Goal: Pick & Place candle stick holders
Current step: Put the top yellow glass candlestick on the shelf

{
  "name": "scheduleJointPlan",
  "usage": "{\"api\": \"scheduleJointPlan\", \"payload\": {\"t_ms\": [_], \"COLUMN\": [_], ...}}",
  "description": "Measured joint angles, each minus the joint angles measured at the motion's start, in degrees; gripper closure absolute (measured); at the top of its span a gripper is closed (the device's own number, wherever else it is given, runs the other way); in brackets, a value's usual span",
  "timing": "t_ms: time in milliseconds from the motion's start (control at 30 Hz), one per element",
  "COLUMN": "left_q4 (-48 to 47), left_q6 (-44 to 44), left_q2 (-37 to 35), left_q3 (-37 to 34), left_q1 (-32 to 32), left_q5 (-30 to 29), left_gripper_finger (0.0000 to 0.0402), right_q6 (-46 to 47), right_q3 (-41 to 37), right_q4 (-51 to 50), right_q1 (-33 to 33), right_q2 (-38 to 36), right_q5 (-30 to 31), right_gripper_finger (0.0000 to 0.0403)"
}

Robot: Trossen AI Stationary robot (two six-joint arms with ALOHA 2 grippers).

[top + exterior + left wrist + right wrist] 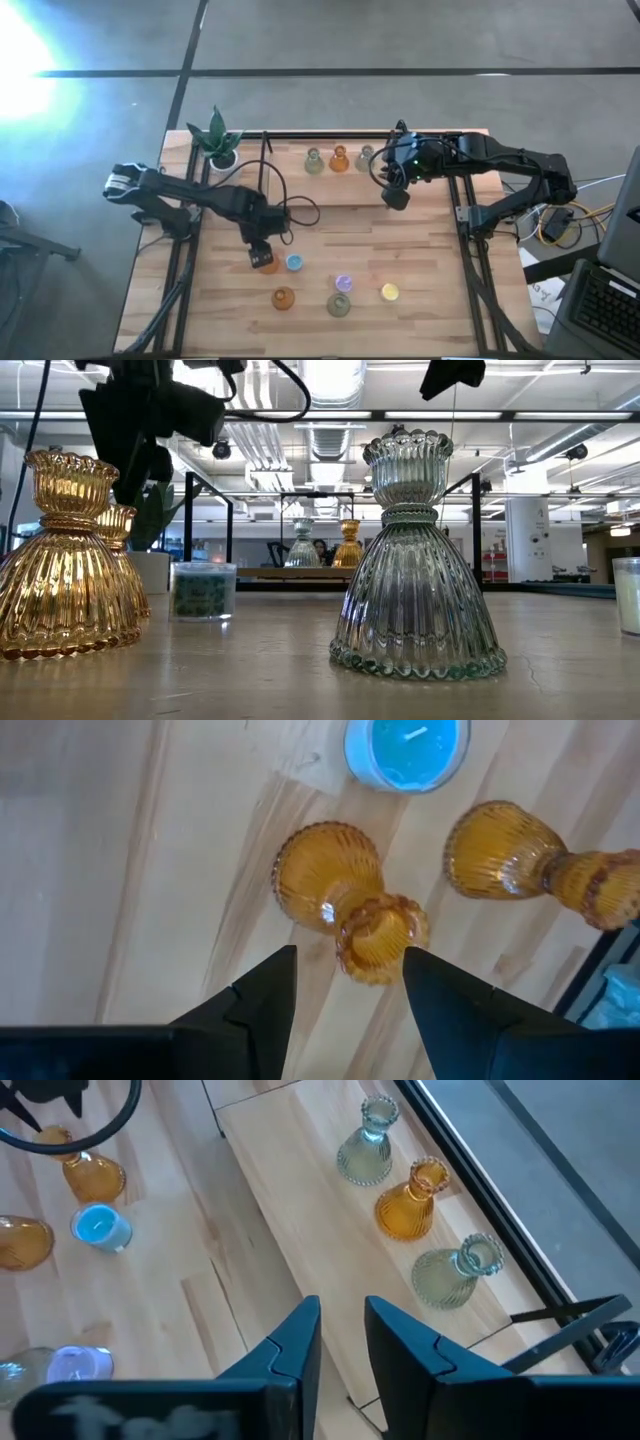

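The left gripper [348, 982] hangs fingers apart, empty, over an upright amber ribbed glass candle holder [345, 908] on the table [120, 870] beside a blue candle [407, 750]: rigid, slick, breakable, best pinched at its narrow neck.

Nine holders were on the table [420, 250]. Three were tall amber ones: the back amber holder [339, 159], the left amber holder [268, 266] and the front amber holder [283, 298]. Three were tall pale green or clear ones: the back left clear holder [314, 160], the back right clear holder [366, 156] and the front green holder [338, 305]. Three were small and round, one of each colour: the blue holder [294, 263], the purple holder [343, 284] and the yellow holder [390, 292]. There was one plant [218, 140]. There were two arms, the left arm [200, 195] and the right arm [500, 158].
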Motion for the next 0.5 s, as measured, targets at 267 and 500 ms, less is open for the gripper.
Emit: {"api": "scheduleJointPlan", "payload": {"t_ms": [267,500], "left_q4": [3.7,6.0], "left_q6": [-0.6,-0.8], "left_q2": [0.0,0.0], "left_q3": [-4.1,-7.5], "left_q1": [0.0,0.0], "left_q5": [0.0,0.1], "left_gripper_finger": [0.0213,0.0214], "right_q6": [0.2,0.1], "right_q3": [0.0,0.0], "right_q4": [-1.1,-1.7], "right_q1": [0.0,0.0], "right_q2": [-0.6,-0.8], "right_q5": [0.0,0.0], "right_gripper_finger": [0.0317,0.0331]}}
